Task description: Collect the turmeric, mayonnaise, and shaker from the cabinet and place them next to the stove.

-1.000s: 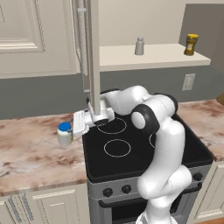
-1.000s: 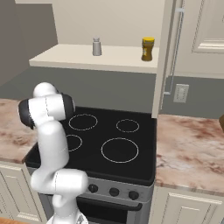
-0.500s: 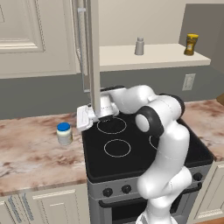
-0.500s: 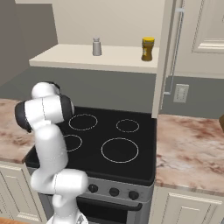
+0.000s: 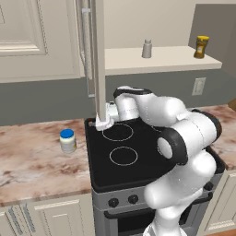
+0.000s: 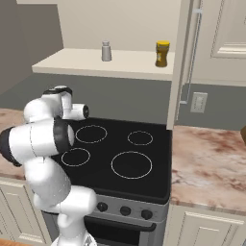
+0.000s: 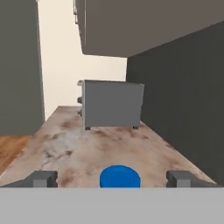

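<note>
**A:** You have a marbled counter (image 5: 32, 170) running either side of the black stove (image 5: 138, 156), with the cabinet (image 5: 156, 60) open above it. How far along do you reckon you are?

**B:** About a third, by my judgement. Your mayonnaise (image 5: 67, 140) stands upright on the counter just left of the stove, so that one looks done. Your turmeric (image 5: 201, 47) and your shaker (image 5: 147, 48) both sit on the cabinet shelf, well apart from each other, so you have two left to fetch.

**A:** And your gripper (image 5: 104, 122)?

**B:** Its jaws stand wide apart and hold nothing. You see it at the stove's back left corner, near the jar but not touching it. From the hand camera, the blue lid sits low between the two fingertips (image 7: 41, 178), clear of both.

**A:** Count them for me.

**B:** You have one mayonnaise jar, one turmeric jar and one shaker. That makes three things: one on the counter, two on the shelf. The stove shows four ring burners.
</note>
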Controlling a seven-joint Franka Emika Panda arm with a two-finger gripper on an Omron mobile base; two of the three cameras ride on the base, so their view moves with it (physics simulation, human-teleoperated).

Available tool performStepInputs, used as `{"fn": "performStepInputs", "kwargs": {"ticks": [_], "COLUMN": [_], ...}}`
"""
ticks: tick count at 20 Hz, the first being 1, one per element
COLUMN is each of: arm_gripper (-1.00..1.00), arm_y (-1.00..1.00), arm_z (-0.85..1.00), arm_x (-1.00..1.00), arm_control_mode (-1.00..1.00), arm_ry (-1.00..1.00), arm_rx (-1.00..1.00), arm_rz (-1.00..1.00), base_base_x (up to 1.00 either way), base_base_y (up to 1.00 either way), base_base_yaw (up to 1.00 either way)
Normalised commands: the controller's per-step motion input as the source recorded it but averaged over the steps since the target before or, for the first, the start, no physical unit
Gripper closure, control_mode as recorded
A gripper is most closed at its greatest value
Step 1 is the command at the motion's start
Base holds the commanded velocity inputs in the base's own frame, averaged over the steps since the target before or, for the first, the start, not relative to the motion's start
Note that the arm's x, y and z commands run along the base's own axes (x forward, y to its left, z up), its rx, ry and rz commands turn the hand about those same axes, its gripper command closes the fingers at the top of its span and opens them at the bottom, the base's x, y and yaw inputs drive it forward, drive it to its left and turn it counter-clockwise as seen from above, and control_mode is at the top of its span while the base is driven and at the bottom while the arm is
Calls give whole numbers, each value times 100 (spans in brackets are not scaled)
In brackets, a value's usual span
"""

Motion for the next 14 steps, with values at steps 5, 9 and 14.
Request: {"fn": "performStepInputs", "kwargs": {"ticks": [5, 9, 14], "arm_gripper": [-100, -100, -100], "arm_y": [-64, -54, -52], "arm_z": [90, 100, 100], "arm_x": [-46, -23, -17], "arm_control_mode": [-100, -100, -100], "arm_ry": [0, 2, 9], "arm_rx": [0, 0, -1], "arm_rz": [-31, -31, -26], "base_base_x": [0, 0, 0], "base_base_y": [0, 0, 0], "base_base_yaw": [0, 0, 0]}}
